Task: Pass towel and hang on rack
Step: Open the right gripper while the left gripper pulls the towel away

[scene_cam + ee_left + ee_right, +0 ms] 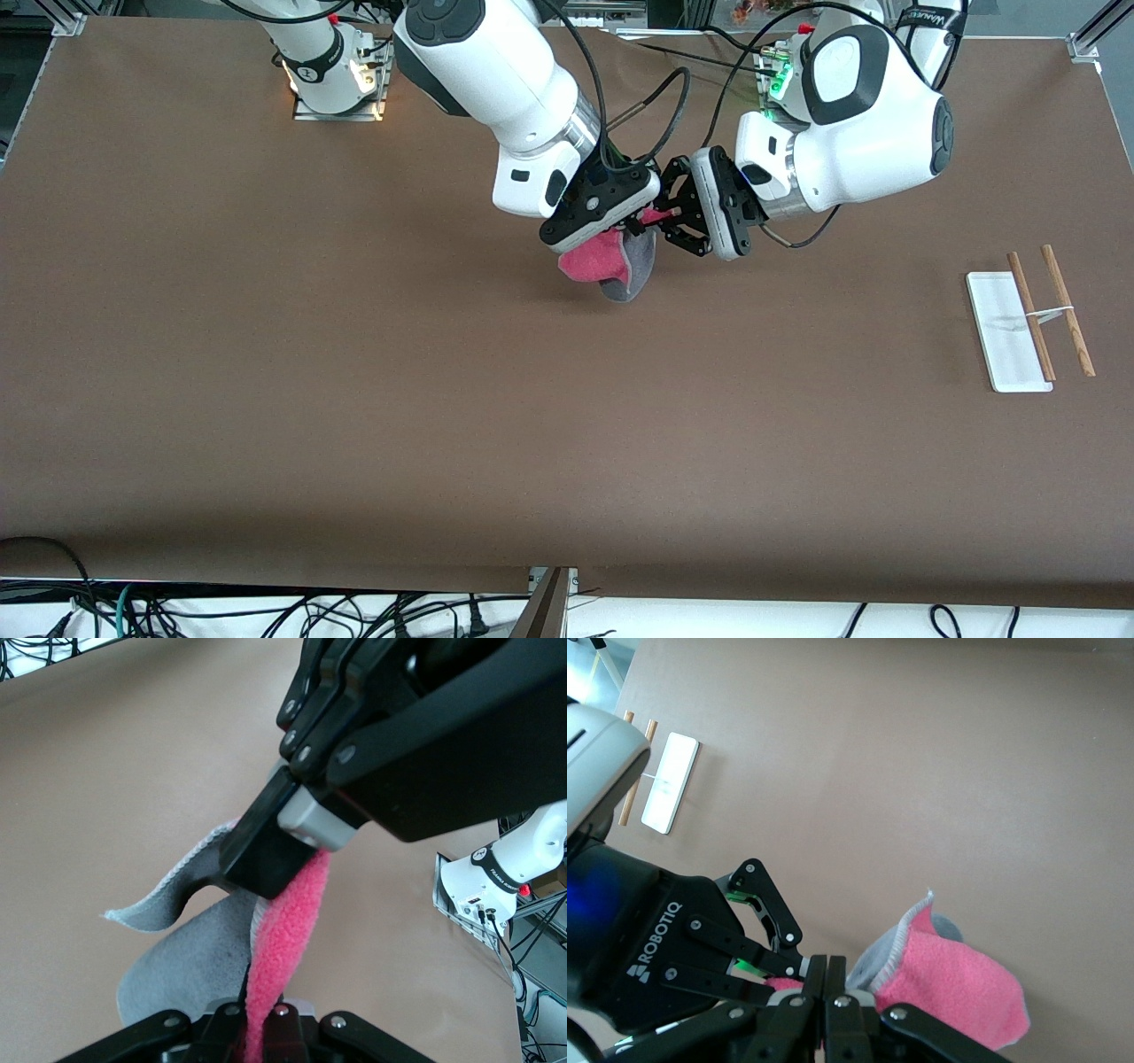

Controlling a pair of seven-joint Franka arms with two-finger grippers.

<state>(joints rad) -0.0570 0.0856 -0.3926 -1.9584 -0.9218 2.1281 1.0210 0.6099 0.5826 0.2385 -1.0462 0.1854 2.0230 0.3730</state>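
Observation:
The pink-red towel (589,261) with its grey underside hangs in the air over the table's middle, between both grippers. My right gripper (633,230) points down and is shut on the towel's upper edge; in the right wrist view its fingers (837,979) are pressed together with the towel (957,983) beside them. My left gripper (661,215) reaches in sideways and is shut on the same edge; in the left wrist view (259,1028) the towel (288,939) runs between its fingers. The rack (1005,332) lies at the left arm's end of the table.
The rack's two brown rods (1067,310) lie beside its white base plate, joined by a thin white crosspiece. The rack also shows in the right wrist view (669,780). Cables hang below the table's front edge (549,580).

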